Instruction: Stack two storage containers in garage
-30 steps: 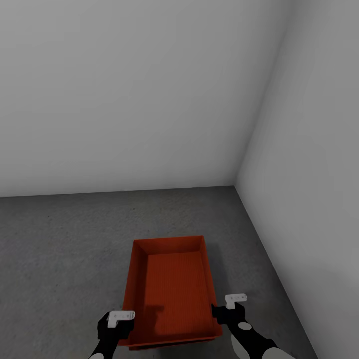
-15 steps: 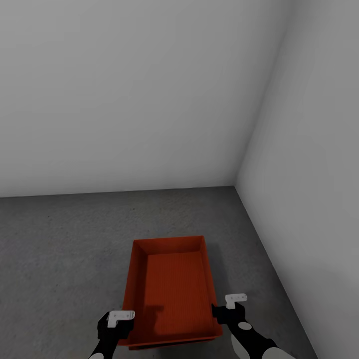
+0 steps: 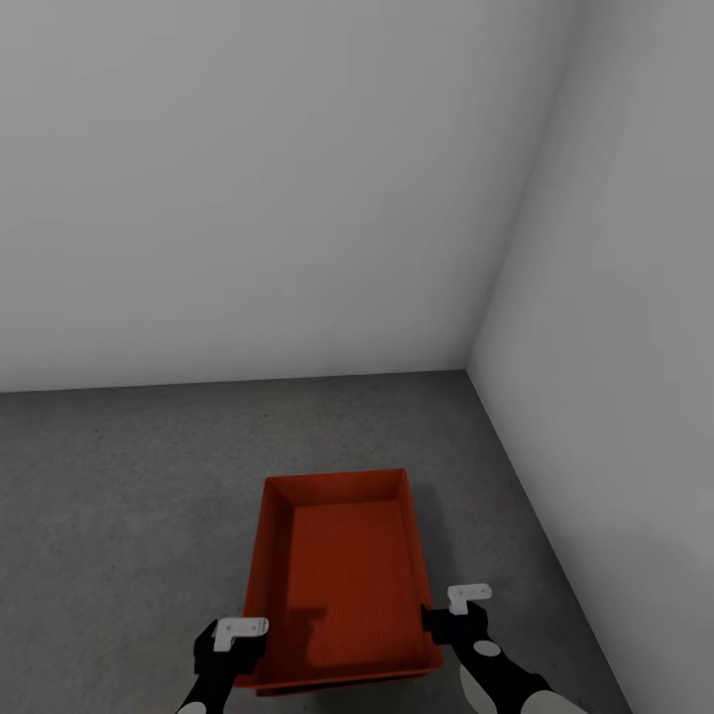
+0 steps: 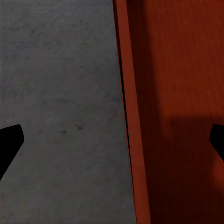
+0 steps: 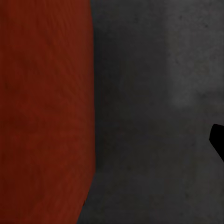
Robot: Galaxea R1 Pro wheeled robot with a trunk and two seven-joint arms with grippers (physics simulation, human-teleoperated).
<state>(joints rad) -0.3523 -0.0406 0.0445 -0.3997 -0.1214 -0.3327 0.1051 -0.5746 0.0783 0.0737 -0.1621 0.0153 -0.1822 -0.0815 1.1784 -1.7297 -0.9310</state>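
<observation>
We see an orange-red storage container (image 3: 342,580) on the concrete floor (image 3: 129,496), near the corner where two pale-grey walls (image 3: 248,188) meet. A lower red edge under its near end suggests a second tub beneath it, but we cannot be sure. Our left pincer (image 3: 241,635) sits at the container's left rim, fingers (image 4: 9,142) spread wide astride that wall without clamping it. Our right pincer (image 3: 456,610) sits beside the container's right rim; we cannot tell how far it is open.
</observation>
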